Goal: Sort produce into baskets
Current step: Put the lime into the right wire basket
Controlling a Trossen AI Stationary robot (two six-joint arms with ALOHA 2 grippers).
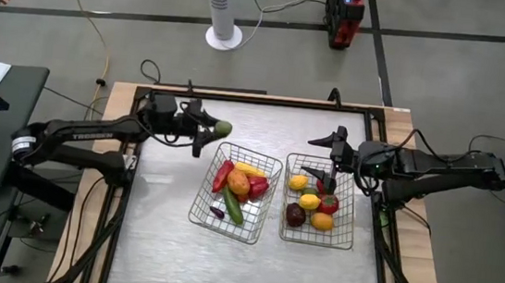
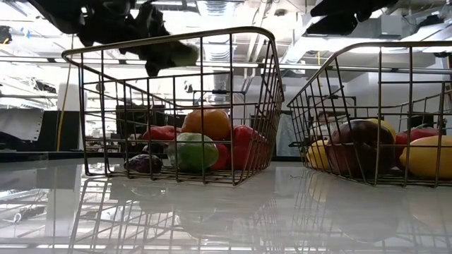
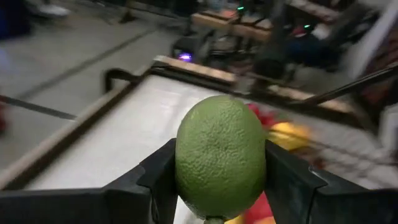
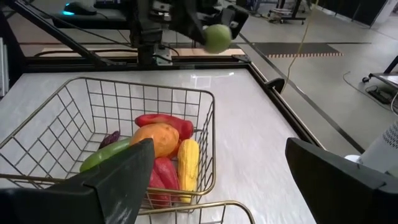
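Silver wire mesh forms two baskets that stand side by side near the middle of the table (image 1: 159, 244).

The left basket (image 1: 201, 213) holds a long red pepper (image 1: 222, 176), a yellow corn-like piece (image 1: 250, 170), an orange round fruit (image 1: 239, 185), another red piece (image 1: 257, 189), a green cucumber (image 1: 233, 207) and a small dark purple piece (image 1: 217, 212). In the low view the orange fruit lies on top of the pile, and a pale green end shows in front of it.

The right basket (image 1: 349, 227) holds a yellow lemon (image 1: 298, 182), a second yellow piece (image 1: 310, 201), a red tomato-like fruit (image 1: 328, 204), a dark plum (image 1: 295, 215) and an orange-yellow fruit (image 1: 321, 221).

The left gripper (image 1: 216, 131) is above the table, just beside the far left corner of the left basket. Its fingers are clamped on a green lime (image 1: 223, 128); in the left wrist view the lime sits tight between the two dark pads, and it is not touching the basket or the table.

The right gripper (image 1: 331, 163) is over the far end of the right basket. Its fingers stand wide apart and hold nothing.
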